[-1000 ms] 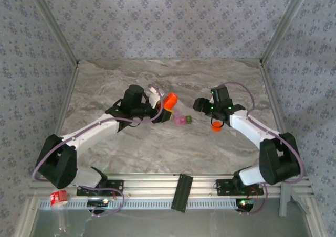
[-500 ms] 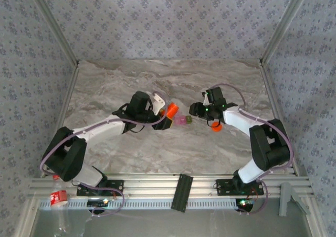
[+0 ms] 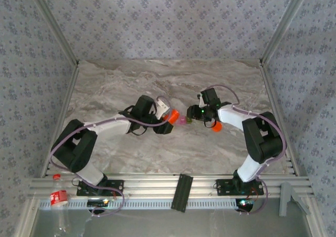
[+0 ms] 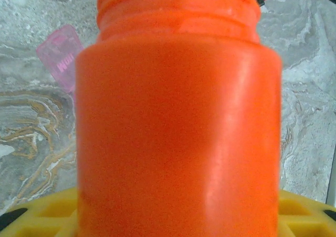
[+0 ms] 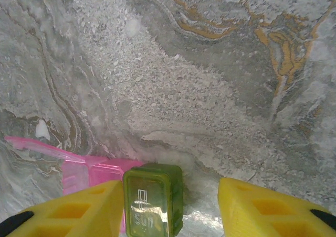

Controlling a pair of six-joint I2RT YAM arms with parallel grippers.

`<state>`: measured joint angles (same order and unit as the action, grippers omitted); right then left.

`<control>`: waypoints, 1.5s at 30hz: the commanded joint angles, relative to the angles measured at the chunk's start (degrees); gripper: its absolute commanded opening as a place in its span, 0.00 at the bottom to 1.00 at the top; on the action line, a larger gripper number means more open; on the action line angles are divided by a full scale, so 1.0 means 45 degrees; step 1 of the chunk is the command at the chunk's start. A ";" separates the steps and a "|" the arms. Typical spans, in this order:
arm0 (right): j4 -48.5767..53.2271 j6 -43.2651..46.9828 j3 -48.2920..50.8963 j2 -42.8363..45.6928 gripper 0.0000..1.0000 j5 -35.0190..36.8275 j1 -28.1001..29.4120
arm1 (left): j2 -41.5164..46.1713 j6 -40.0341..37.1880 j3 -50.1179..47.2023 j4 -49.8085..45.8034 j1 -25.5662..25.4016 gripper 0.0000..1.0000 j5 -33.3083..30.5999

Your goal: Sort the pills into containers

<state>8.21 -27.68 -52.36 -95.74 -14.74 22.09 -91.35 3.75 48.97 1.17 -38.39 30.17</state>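
Light, slick plastic containers [image 5: 100,171], lower frame; right hand [image 5: 170,195] gapes around the green half [image 5: 153,208], so pinch its flat sides. Left hand [image 4: 173,216] holds the bottle [image 4: 178,116].

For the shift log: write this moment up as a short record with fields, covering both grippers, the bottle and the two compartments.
left gripper: shut on the bottle
bottle: orange, threaded neck bare
right gripper: open, straddling the green compartment, with a gap on one side
green compartment: on the table, lid marked SUN
pink compartment: joined beside the green one
cap: orange, on the table by the right arm
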 commanded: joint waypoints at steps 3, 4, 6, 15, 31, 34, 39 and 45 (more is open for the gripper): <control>0.0256 0.0351 -0.0374 -0.0285 0.51 0.0263 0.0100 | -0.0445 -0.0065 0.0521 -0.0449 -0.0138 0.00 0.0264; 0.0252 0.0351 -0.0367 -0.0300 0.50 0.0249 0.0095 | -0.0515 -0.0070 0.0563 -0.0511 -0.0135 0.00 0.0271; 0.0228 0.0326 -0.0329 -0.0339 0.49 0.0245 0.0092 | -0.0664 -0.0091 0.0655 -0.0567 -0.0156 0.00 0.0278; 0.0096 0.0238 -0.0260 -0.0568 0.47 0.0161 0.0121 | -0.1210 -0.0243 0.1027 -0.0943 -0.0173 0.00 0.0306; -0.0021 0.0156 -0.0009 -0.0647 0.47 0.0254 0.0135 | -0.1997 -0.0710 0.2276 -0.3066 -0.0163 0.00 -0.0353; -0.0042 0.0129 0.0014 -0.0668 0.47 0.0259 0.0142 | -0.2167 -0.0830 0.2573 -0.3590 -0.0170 0.00 -0.0558; -0.0085 0.0077 0.0029 -0.0680 0.47 0.0240 0.0147 | -0.2480 -0.1033 0.3078 -0.4514 -0.0196 0.00 -0.0820; -0.0125 0.0040 0.0086 -0.0737 0.47 0.0252 0.0134 | -0.2697 -0.1140 0.3354 -0.5007 -0.0188 0.00 -0.1074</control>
<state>7.31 -27.40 -52.64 -98.28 -14.35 22.44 -102.83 0.05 61.71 -18.55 -38.79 25.85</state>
